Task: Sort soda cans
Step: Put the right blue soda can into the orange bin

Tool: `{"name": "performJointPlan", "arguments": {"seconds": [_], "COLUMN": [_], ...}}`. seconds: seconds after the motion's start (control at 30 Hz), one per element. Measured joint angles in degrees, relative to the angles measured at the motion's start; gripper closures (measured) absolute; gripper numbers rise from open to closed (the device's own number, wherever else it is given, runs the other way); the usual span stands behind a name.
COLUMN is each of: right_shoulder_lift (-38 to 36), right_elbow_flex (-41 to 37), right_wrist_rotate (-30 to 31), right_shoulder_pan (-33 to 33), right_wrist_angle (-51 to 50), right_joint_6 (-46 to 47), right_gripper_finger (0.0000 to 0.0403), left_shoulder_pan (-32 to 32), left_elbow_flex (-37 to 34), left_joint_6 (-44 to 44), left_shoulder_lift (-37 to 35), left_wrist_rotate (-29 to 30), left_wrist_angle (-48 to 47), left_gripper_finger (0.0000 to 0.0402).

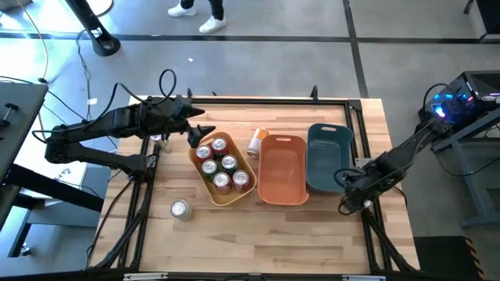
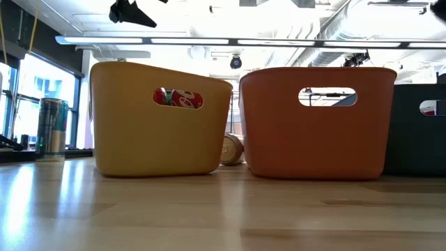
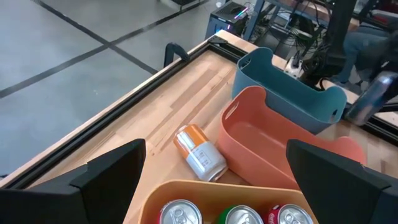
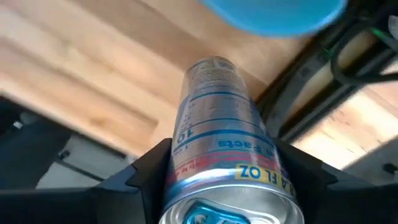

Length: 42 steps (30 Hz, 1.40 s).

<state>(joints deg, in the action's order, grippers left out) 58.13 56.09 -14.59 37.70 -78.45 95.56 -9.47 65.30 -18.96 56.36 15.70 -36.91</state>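
My left gripper [image 1: 200, 133] [image 3: 221, 186] hovers open above the far left corner of the yellow bin [image 1: 197, 165], touching nothing. Several red and green soda cans [image 1: 221, 166] stand upright in that bin. An orange-and-white can [image 1: 255, 142] [image 3: 199, 152] lies on its side on the table behind the bin. Another can [image 1: 180, 209] stands upright near the table's front left. My right gripper [image 1: 346, 187] [image 4: 224, 186] is by the teal bin's right side [image 1: 344, 160], shut on a silver can [image 4: 221, 124]. My right gripper pinches the silver can between its two fingers [image 4: 146, 180], one on each side of the body near the can's top end [image 4: 186, 168]. The can lies along the fingers, its top toward the wrist and its base pointing away. It is lifted clear of the table.
The orange bin [image 1: 269, 187] sits between the yellow and teal bins and holds nothing that shows. A black rail [image 1: 367, 140] frames the table. Cables run along the left and right edges. Bare wood lies along the near side [image 1: 266, 234].
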Motion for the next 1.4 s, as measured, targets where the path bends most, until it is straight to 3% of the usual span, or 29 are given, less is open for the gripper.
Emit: {"name": "performJointPlan", "arguments": {"seconds": [0.17, 0.33, 0.43, 0.67, 0.9, 1.03, 1.17, 1.4], "right_shoulder_lift": [0.0, 1.0, 3.3, 15.5, 33.5, 41.4, 46.8, 51.3], "right_elbow_flex": [10.5, 14.6, 15.3, 20.6, 37.1, 42.3, 42.8, 42.4], "right_wrist_rotate": [2.5, 22.9, 28.4, 25.1, 22.9, 23.5, 19.2, 18.9], "right_shoulder_pan": [0.5, -3.1, -8.5, -24.5, -36.4, -40.2, -42.3, -46.1], "right_wrist_angle": [0.6, 11.1, 16.8, 25.9, -1.4, -6.2, -4.4, -5.4], "right_joint_6": [-0.2, -7.4, -15.2, -38.3, -56.4, -66.3, -74.6, -81.3], "right_gripper_finger": [0.0192, 0.0192, 0.0192, 0.0192, 0.0192, 0.0192, 0.0192, 0.0192], "left_shoulder_pan": [0.0, 0.0, 0.0, 0.0, 0.0, 0.0, 0.0, 0.0], "left_elbow_flex": [0.0, 0.0, 0.0, 0.0, 0.0, 0.0, 0.0, 0.0], "left_joint_6": [0.7, 1.2, 1.2, 1.2, 1.1, 1.1, 1.1, 1.1], "left_shoulder_lift": [0.0, 0.0, 0.0, 0.0, 0.0, 0.0, 0.0, 0.0], "left_wrist_rotate": [0.0, 0.5, 0.5, 0.5, -0.2, -0.2, -0.2, -0.2], "left_wrist_angle": [0.0, 0.0, 0.2, 1.2, 1.2, 1.2, 1.2, -0.4], "left_gripper_finger": [0.0019, 0.0019, 0.0019, 0.0019, 0.0019, 0.0019, 0.0019, 0.0019]}}
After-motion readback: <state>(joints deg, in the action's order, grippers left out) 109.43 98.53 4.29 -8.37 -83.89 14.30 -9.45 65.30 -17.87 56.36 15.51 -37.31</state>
